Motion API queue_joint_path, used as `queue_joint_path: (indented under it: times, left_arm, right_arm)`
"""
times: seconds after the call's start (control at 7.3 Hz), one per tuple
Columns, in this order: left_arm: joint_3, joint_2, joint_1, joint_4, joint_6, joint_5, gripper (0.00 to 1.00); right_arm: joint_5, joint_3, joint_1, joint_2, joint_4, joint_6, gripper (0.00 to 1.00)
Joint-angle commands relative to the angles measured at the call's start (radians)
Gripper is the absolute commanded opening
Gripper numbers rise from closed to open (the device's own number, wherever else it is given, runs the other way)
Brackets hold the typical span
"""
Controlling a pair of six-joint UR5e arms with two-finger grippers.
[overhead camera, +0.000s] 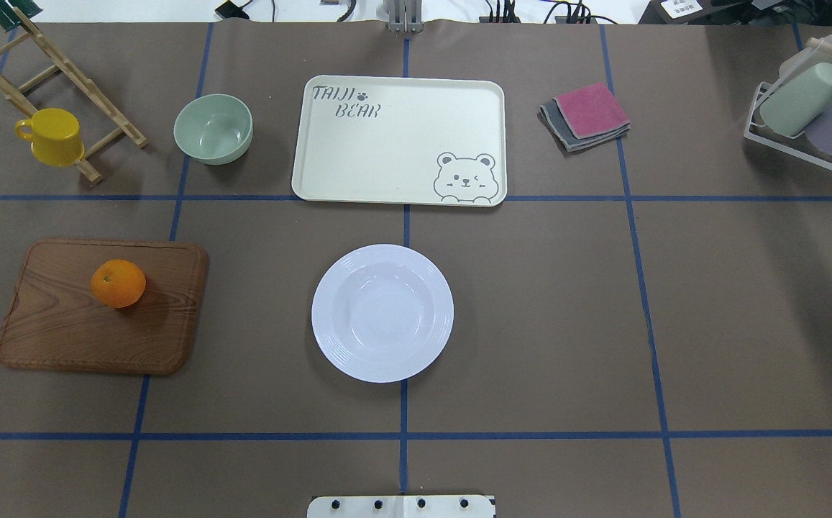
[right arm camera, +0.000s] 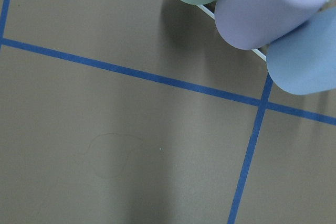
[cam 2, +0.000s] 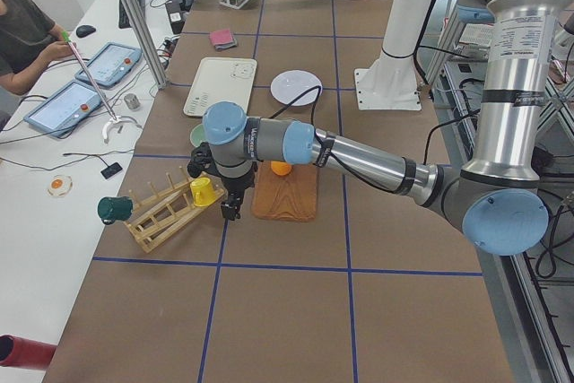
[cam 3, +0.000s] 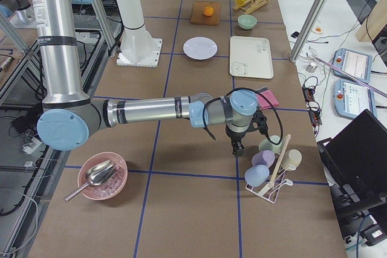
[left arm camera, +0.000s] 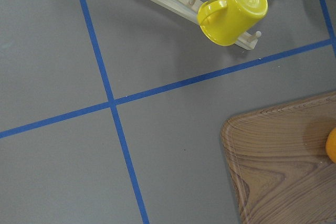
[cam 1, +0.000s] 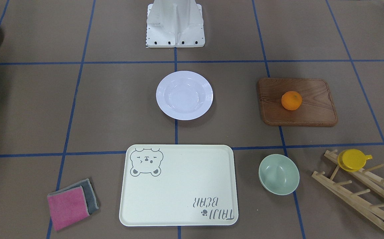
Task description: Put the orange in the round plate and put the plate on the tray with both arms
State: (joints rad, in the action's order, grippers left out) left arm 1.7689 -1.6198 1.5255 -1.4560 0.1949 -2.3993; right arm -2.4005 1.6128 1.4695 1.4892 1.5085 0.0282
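Well apart from the glossy white round plate (overhead camera: 382,313) at the centre of the brown desk (overhead camera: 567,324), the small bright orange (overhead camera: 119,283) sits on a brown wooden board (overhead camera: 63,338) on the robot's left. Beyond the plate lies the cream rectangular bear-print tray (overhead camera: 387,158). The left gripper (cam 2: 230,208) hangs beside a yellow cup (cam 2: 203,191), and the right gripper (cam 3: 237,147) hangs near a rack of pastel cups (cam 3: 269,167). Both grippers are spread wide open.

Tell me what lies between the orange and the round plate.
Nothing but the wooden board under the orange, then bare table up to the round plate; the overhead view shows it.
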Motion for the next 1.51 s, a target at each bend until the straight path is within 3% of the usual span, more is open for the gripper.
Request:
queue_joint_path:
  times: [0.0,0.41,0.68,0.82,0.96,1.37]
  left_arm:
    - [-0.08,0.004,-0.001,-0.157,-0.003,0.005,0.99]
    - [-0.014,0.015,-0.046,-0.164,-0.05,-0.004,0.99]
    - [-0.003,0.008,-0.266,-0.299,-0.247,0.008,0.99]
    - [0.007,0.005,-0.321,-0.44,-0.403,0.103,0.99]
    - [0.011,0.015,-0.376,-0.52,-0.487,0.139,0.99]
    - [0.018,0.008,-0.519,-0.52,-0.621,0.15,0.99]
  right_arm:
    - [0.0,0.006,0.0,0.005,-0.001,-0.004,1.0]
    - [-0.003,0.013,0.0,0.006,-0.001,-0.004,1.0]
    - [-0.003,0.007,0.0,0.006,-0.001,-0.002,1.0]
    - [-0.002,0.006,0.0,0.006,-0.002,-0.001,1.0]
    - [-0.003,0.006,0.0,0.005,-0.002,-0.002,1.0]
    - [-0.006,0.006,-0.005,0.005,-0.002,-0.002,1.0]
